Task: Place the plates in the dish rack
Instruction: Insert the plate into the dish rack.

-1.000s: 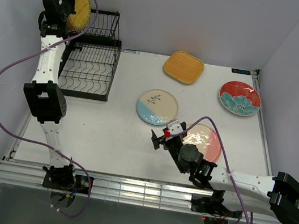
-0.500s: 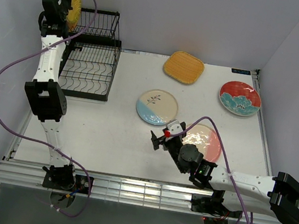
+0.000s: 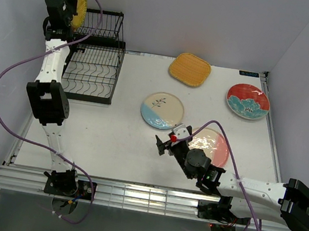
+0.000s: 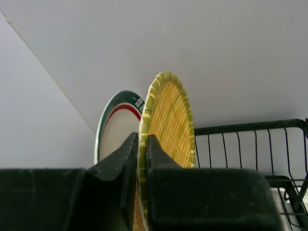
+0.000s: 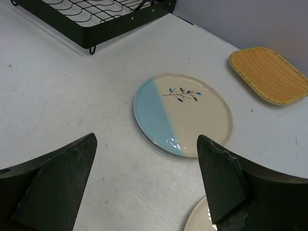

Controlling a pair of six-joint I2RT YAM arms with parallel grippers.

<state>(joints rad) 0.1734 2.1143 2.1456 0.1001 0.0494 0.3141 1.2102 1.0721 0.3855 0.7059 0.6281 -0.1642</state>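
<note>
Nearest, the right claw (image 3: 164, 143) hovers low over the desk (image 3: 108, 143) with its jaws spread wide and nothing between them. The cream-pink plate (image 3: 213, 147) lies flat just to its right, and the cream-blue plate (image 3: 162, 110) lies flat just beyond it. Both look glazed, so I judge them stiff, slick, moderately heavy and breakable. The sound hold is a pinch across the rim.

Further right lies the red-teal floral plate (image 3: 247, 101), close to the desk's right edge. Beyond the middle sits the rounded-square woven plate (image 3: 190, 69), probably light and grippy. All four lie apart, with bare desk around them for an approach.

At the far left stands the dish rack (image 3: 96, 58), its lower slots showing no plates. Above its far left corner the left claw (image 4: 142, 142) is pinched on the rim of a round woven plate (image 4: 168, 125), held upright on edge. A green-striped white plate (image 4: 115, 130) stands just behind it; what supports that one is not visible. The walls close in here, so room is tight.
</note>
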